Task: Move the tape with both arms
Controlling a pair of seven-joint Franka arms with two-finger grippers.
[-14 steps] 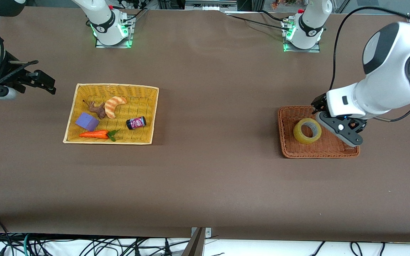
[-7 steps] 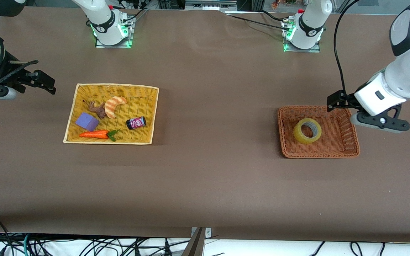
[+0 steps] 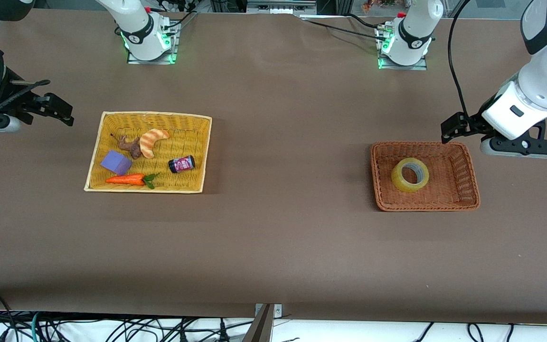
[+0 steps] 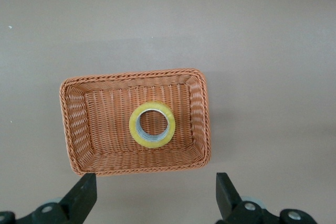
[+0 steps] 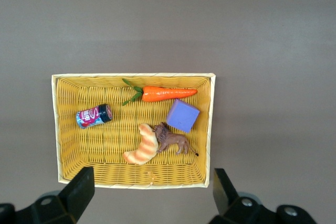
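Tape [image 3: 410, 175]: lies flat, hole up, in the middle of the brown basket [image 3: 470, 176] at the left arm's end of the table; nothing touches it.
Left gripper [image 3: 454, 128]: hangs in the air over the table just beside the basket's rim, fingers spread wide, empty.
Right gripper [image 3: 57, 111]: waits over bare table beside the yellow basket [image 3: 204, 156], fingers apart, holding nothing.
Yellow basket: holds a croissant [image 3: 152, 141], can [image 3: 181, 164], carrot [image 3: 126, 179], purple block [image 3: 116, 162] and a small brown toy animal [image 3: 130, 146].
Step in hand: as I read it, the tape is set down in the brown basket and the left arm is clearing off.
Doing it well: I'd lift straight up and away, fingers kept apart, well above the rim so the basket isn't nudged.
Risk: a low sweep could catch the woven wall and shift basket and tape together.
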